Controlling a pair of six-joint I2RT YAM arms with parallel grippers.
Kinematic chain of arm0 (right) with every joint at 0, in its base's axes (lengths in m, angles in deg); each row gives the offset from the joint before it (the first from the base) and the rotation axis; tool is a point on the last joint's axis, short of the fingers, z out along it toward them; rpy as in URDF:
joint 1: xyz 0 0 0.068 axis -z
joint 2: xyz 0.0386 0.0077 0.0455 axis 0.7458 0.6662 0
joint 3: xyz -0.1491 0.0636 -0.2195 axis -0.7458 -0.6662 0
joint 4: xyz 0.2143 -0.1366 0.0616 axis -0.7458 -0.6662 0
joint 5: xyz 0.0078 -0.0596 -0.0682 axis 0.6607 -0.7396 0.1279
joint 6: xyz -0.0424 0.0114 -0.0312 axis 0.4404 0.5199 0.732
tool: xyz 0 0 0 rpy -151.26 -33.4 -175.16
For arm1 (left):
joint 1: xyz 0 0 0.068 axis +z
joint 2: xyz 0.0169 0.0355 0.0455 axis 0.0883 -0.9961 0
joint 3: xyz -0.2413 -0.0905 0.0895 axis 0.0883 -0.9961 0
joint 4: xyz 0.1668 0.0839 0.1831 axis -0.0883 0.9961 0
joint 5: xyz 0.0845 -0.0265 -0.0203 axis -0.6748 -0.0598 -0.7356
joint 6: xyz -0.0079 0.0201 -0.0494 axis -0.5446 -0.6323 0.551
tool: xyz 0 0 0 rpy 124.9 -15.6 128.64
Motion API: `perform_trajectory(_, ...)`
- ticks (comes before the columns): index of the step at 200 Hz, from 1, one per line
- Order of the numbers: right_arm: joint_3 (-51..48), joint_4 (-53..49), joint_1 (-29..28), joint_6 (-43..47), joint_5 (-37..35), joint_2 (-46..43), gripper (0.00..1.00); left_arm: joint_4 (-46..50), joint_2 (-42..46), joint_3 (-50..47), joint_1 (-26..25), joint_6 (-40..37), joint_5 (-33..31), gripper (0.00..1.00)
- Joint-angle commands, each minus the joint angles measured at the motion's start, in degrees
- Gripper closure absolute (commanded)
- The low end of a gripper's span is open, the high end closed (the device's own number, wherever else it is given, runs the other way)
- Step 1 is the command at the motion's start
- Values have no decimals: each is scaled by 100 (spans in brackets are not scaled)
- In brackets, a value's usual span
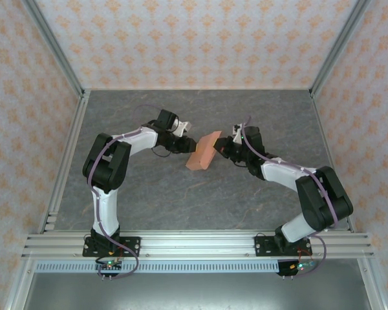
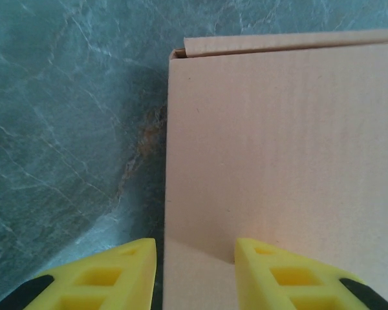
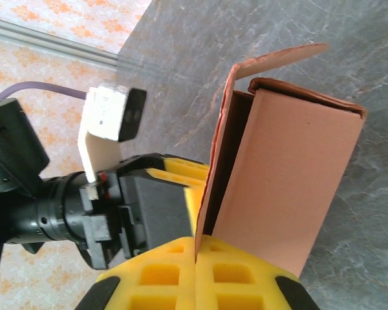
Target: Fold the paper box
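The gray table (image 1: 149,213) bears the left arm (image 1: 110,165) and the right arm (image 1: 313,194). Both reach inward to its middle, so they can work on one piece from opposite sides. Between them sits the paper box (image 1: 204,151), tilted up on edge. The right gripper (image 3: 196,248) is clamped tight on a thin side wall, steadying the half-formed shape. The left gripper (image 2: 195,252) stands partly spread astride the opposite edge, one finger over the broad face. Whether it actually pinches cardboard I cannot tell. The end flap (image 3: 278,59) stands untucked, so I judge closing it to be the remaining step.
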Motion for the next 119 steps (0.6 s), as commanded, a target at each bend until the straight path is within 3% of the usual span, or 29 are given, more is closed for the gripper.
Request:
perform_trajectory(1,305,119,-84,202,-233,16,96,587,-286,-185,-181,-90,-70,63)
perform_trajectory(83,559,-753,-423,462,-1060,440,96,636,-167,-45,-227,-11,-272,62)
perform_trajectory(99,526,-835,-429,496,-1161,454,96,666,-25,-69,-216,10,-573,61)
perform_trajectory(119,476,-903,-429,555,-1282,452,96,718,353,-212,-184,58,-1400,59)
